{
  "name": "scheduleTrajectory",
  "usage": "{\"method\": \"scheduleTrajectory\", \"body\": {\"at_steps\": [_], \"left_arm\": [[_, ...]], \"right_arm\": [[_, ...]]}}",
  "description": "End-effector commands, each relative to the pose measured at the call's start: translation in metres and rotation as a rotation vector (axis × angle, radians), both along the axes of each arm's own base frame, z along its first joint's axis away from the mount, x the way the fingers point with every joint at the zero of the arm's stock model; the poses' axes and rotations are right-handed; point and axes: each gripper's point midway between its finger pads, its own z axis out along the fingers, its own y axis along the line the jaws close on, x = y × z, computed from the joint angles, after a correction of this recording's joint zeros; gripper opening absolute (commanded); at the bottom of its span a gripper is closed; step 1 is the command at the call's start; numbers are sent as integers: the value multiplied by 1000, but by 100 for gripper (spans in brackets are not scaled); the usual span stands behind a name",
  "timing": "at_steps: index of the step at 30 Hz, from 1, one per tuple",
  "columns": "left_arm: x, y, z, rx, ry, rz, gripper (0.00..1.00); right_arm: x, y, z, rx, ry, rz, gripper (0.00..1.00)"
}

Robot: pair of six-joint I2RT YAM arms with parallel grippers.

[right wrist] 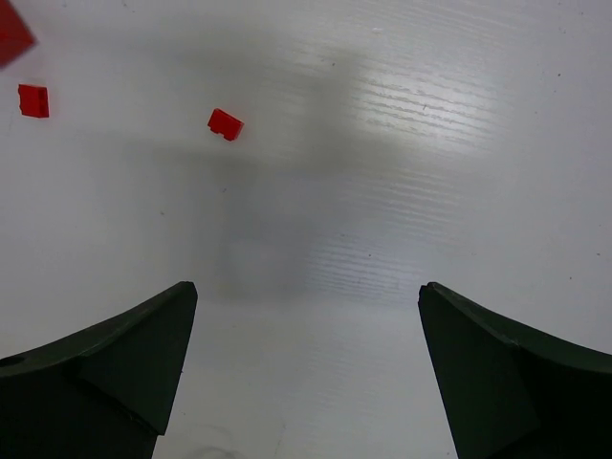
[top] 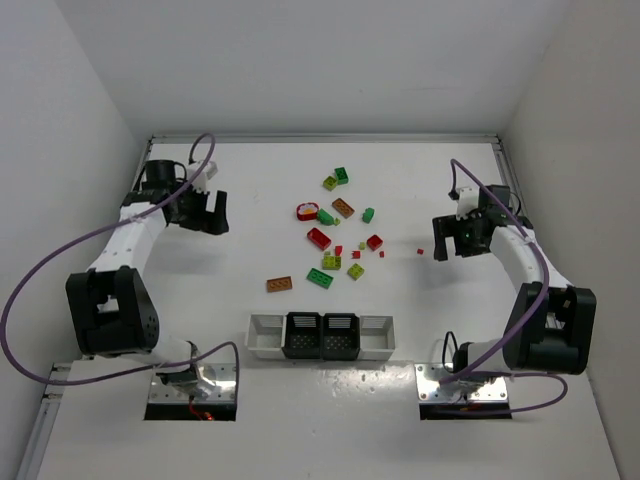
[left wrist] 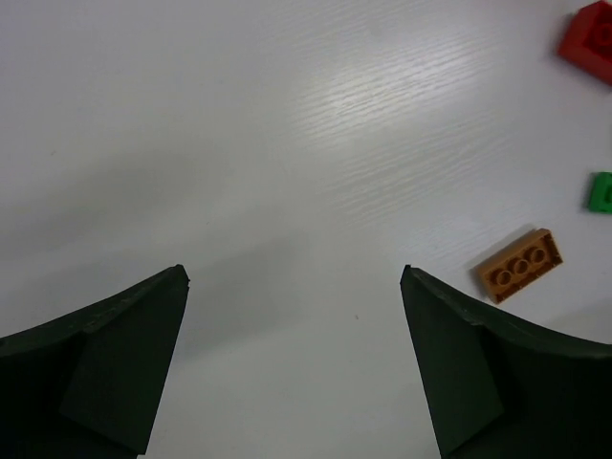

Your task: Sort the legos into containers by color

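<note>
Near centre of the table: the containers, four joined open-top bins in a left-right row. Outer two white, inner two black. Interiors of the black pair are too dark to read.

Just beyond the bins: the legos, scattered on the tabletop from mid-table toward the far edge. Nearest pieces are a brown-orange brick and, to its right and apart from it, a green brick. Behind them is a loose cluster of yellow-green and red pieces. Farther out lie more red, brown-orange and green ones. The farthest is a green piece just beside a yellow-green one. A small red piece lies alone to the right of the scatter.

Right gripper: right side, near the small red piece. Jaws spread wide, holding nothing. Its wrist view shows bare table between the fingers.

Left gripper: left side, slightly farther back, well apart from the scatter. Jaws spread wide, holding nothing. Its wrist view shows bare table between the fingers, with a brown-orange brick just beyond one fingertip.
</note>
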Motion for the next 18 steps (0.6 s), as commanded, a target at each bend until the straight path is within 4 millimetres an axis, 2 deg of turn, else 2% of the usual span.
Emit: {"method": "scheduleTrajectory", "body": {"at_steps": [1,3,4,5,6,7,8,9,10,12,13,14,16,17,18], "left_arm": [[17,-35,29,-57,-90,-192,100],[24,-50,27,-77,-57,-245,95],[27,-67,25,-88,-38,-291,93],[41,-80,23,-109,-26,-343,92],[45,-88,19,-107,-11,-372,90],[52,-109,25,-105,-22,-423,90],[56,-119,21,-93,-18,-450,90],[61,-129,5,-83,17,-468,90],[61,-150,0,-64,23,-510,90],[76,-165,-1,-17,6,-528,90],[76,-181,-19,4,37,-566,90],[88,-183,-19,58,15,-564,90],[93,-192,-33,100,25,-583,88],[95,-197,-48,106,48,-602,88],[102,-204,-46,118,26,-608,88]], "right_arm": [[8,6,8,25,-46,4,100],[5,6,7,27,-37,4,100],[5,6,4,28,-27,4,100],[5,8,4,38,-28,9,100],[3,8,3,34,-20,18,100],[3,10,1,46,-11,24,100],[0,11,0,48,-2,24,100],[0,11,0,48,-2,24,100],[1,12,0,56,-3,28,100],[1,14,0,65,6,32,100],[0,14,-3,67,18,31,100],[0,16,-3,78,17,37,100],[-3,18,-8,92,53,39,100],[0,19,-5,99,43,44,100],[0,19,-8,102,61,43,100]]}}
